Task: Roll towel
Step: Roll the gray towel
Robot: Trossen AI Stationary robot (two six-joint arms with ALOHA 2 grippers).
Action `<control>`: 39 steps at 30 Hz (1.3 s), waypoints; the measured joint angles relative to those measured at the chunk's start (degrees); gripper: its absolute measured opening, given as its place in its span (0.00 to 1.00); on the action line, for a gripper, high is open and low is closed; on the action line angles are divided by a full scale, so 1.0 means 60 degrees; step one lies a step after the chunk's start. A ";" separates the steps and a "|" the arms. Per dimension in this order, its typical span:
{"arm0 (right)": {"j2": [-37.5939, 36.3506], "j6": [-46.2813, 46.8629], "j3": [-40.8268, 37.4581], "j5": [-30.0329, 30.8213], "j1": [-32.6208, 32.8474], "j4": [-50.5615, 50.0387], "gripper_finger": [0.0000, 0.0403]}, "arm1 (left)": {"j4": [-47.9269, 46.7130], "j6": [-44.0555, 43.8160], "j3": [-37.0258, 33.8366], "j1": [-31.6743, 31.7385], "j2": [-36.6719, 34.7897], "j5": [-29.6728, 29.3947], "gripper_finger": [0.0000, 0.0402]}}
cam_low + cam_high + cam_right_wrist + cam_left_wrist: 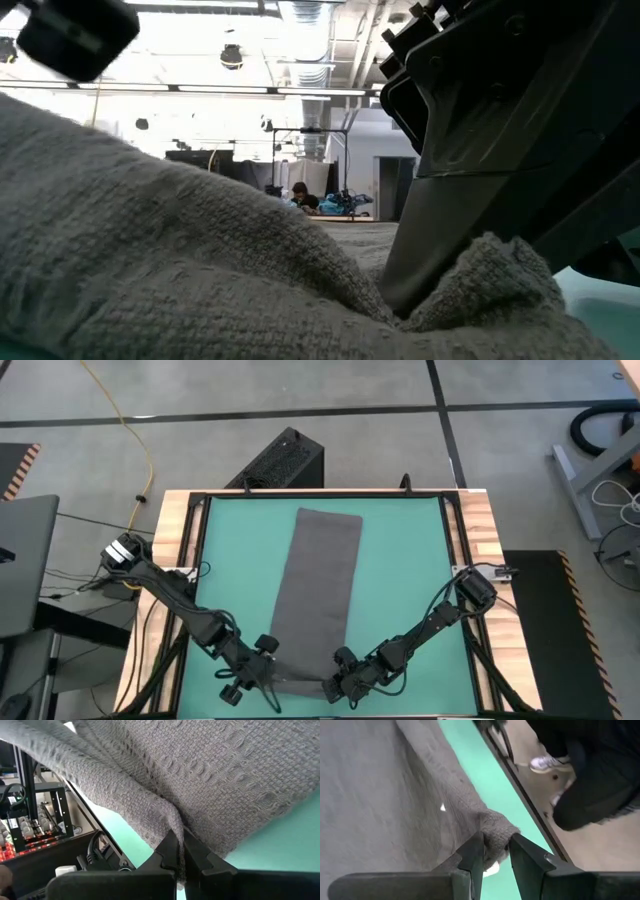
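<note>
Rolling barely begun: towel [320, 595] lies flat on desk [405, 560], left pincer [496, 857] narrowly parted above its near corner, right pincer [180, 851] clamping the other near corner.

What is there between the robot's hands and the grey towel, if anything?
Nothing visible. Both hands are already at the near end of the towel: the right hand pinches a fold of it, and the left hand has its fingers apart above the corner.
</note>
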 joint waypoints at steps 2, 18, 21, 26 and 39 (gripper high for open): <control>0.0000 0.0001 0.0000 0.0000 0.0000 -0.0004 0.06 | -0.0146 0.0026 0.0088 -0.0114 -0.0119 -0.0546 0.20; 0.0004 -0.0003 0.0000 -0.0029 -0.0051 -0.0004 0.06 | -0.1539 0.0298 0.0874 -0.0416 -0.0461 -0.3226 0.20; 0.0007 -0.0007 0.0000 -0.0036 -0.0055 -0.0004 0.06 | -0.0313 0.0538 0.0853 -0.0495 0.0010 -0.2406 0.20; 0.0007 -0.0045 -0.0004 -0.0042 -0.0055 -0.0004 0.06 | 0.0184 0.1042 0.0857 -0.0578 0.1080 -0.2531 0.20; 0.0015 -0.0159 -0.0004 -0.0051 -0.0058 0.0000 0.06 | -0.0061 -0.0223 0.0768 -0.0471 0.1292 -0.2519 0.42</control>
